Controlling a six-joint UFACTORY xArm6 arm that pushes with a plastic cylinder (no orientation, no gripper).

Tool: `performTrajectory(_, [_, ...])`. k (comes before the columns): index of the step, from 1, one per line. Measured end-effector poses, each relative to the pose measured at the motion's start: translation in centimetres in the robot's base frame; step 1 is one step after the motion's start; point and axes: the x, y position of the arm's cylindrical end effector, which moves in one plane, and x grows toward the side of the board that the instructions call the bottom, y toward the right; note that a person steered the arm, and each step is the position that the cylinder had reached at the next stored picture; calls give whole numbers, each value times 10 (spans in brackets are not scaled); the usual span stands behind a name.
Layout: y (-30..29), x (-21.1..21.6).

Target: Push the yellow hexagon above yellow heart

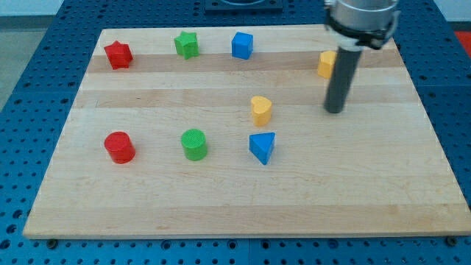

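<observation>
The yellow hexagon point(326, 64) lies near the board's upper right, partly hidden behind my rod. The yellow heart point(260, 110) lies near the board's middle, to the left of and below the hexagon. My tip point(335, 110) rests on the board just below the hexagon and to the right of the heart, about level with the heart.
A red star point(118, 54), green star point(187, 44) and blue cube point(242, 46) line the top of the wooden board point(147, 199). A red cylinder point(119, 147), green cylinder point(194, 144) and blue triangular block point(262, 146) lie in a lower row.
</observation>
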Motion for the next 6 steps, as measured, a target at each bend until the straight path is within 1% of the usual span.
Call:
performTrajectory(1, [26, -82])
performTrajectory(3, [19, -107])
performTrajectory(4, [-17, -108])
performTrajectory(5, [-56, -100])
performTrajectory(6, [-79, -82])
